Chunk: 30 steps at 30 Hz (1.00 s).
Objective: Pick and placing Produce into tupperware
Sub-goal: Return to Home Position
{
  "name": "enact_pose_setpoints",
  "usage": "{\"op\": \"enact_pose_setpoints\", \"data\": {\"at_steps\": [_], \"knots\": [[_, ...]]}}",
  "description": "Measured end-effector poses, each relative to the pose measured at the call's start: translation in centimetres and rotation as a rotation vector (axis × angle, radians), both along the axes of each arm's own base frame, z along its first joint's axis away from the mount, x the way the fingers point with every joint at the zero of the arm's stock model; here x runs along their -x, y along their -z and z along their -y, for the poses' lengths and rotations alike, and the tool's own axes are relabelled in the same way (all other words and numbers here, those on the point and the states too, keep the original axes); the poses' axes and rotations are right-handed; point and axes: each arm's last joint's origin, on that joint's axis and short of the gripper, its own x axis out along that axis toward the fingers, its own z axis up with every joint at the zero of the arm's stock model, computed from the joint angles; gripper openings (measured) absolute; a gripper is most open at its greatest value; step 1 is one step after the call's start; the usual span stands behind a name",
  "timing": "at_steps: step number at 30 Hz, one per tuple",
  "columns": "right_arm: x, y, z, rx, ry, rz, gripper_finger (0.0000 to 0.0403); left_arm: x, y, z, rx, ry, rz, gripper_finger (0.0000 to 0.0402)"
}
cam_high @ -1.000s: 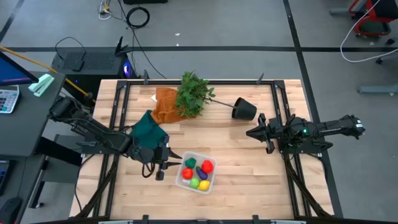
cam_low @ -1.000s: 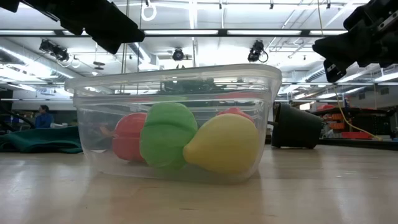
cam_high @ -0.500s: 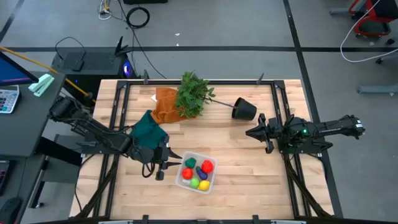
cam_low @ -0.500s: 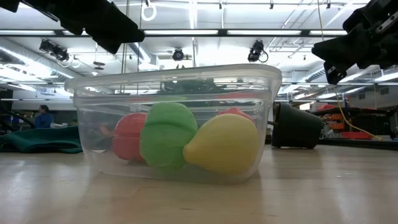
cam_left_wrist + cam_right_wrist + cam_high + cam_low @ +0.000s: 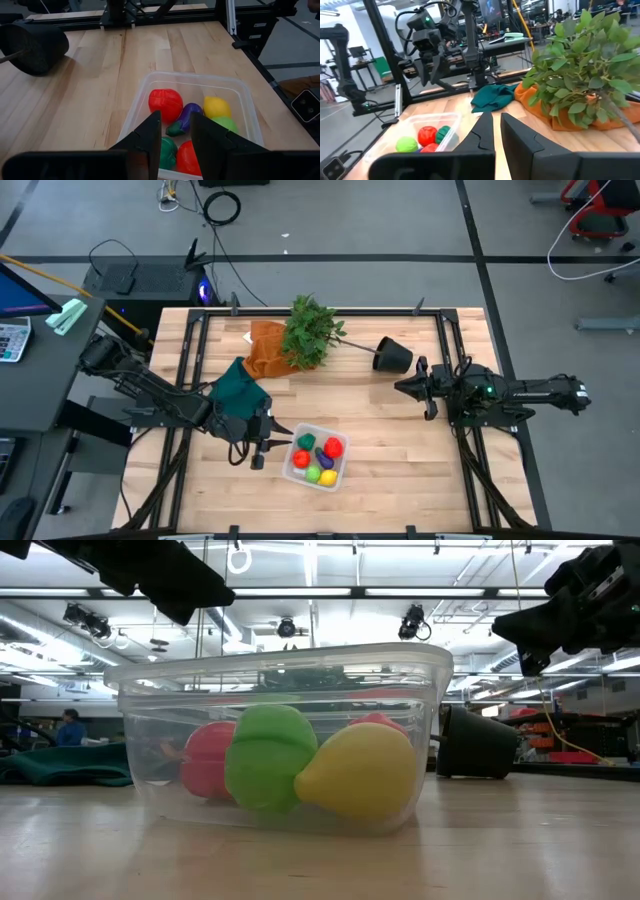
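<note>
The right gripper (image 5: 495, 117) hangs above the table (image 5: 390, 450), its fingers drawn almost together with only a slit between them, pinching nothing. Nearest to it is the black pot (image 5: 392, 356) lying on its side, with its leafy plant (image 5: 312, 330) stretching away beyond. The tub (image 5: 195, 76) sits well apart from this gripper, ahead of it and off to one side.

The left gripper (image 5: 175, 120) waits well above the table, its fingers a little apart and empty. The tub is just ahead of its fingertips and a green cloth (image 5: 238, 387) lies back beside its wrist.

All six toys lie inside the tub: a red tomato (image 5: 166, 104), a purple eggplant (image 5: 186, 116), a yellow lemon (image 5: 216, 107), two green pieces and a second red one.

They look light, hard and smooth, so they would likely roll or slip. A pinch across the widest middle seems safest. The tub looks thin and light and would probably slide on the wood and flex. Its rim at a short side is the likeliest hold.

Compared with a second ago, the right arm has pulled back slightly and its rear end has swung a little, with the gripper edging toward the pot. The left arm, tub and toys appear unmoved.
</note>
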Motion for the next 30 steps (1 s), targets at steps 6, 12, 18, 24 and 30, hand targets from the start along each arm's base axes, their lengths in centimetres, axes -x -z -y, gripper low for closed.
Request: {"op": "enact_pose_setpoints", "data": {"at_steps": [6, 12, 18, 24, 30], "knots": [[0.0, 0.1, 0.1, 0.014, 0.022, -0.009, 0.0000, 0.0, 0.0, 0.0, -0.003, -0.005, 0.001, 0.0107], [0.0, 0.5, 0.1, -0.007, 0.022, -0.055, 0.0000, -0.2, -0.4, -0.2, -0.055, -0.083, 0.058, 0.0107], [0.0, 0.4, 0.1, 0.010, 0.022, -0.075, 0.0000, 0.4, 0.0, -0.6, -0.110, -0.083, 0.158, 0.0097], [0.0, 0.4, 0.1, 0.011, 0.022, -0.085, 0.0000, 2.3, 1.4, -2.2, -0.046, -0.035, 0.279, 0.0070], [0.0, 0.4, 0.1, 0.010, 0.022, -0.090, 0.0000, 4.1, 2.4, -3.5, -0.026, -0.011, 0.345, 0.0037]]}}
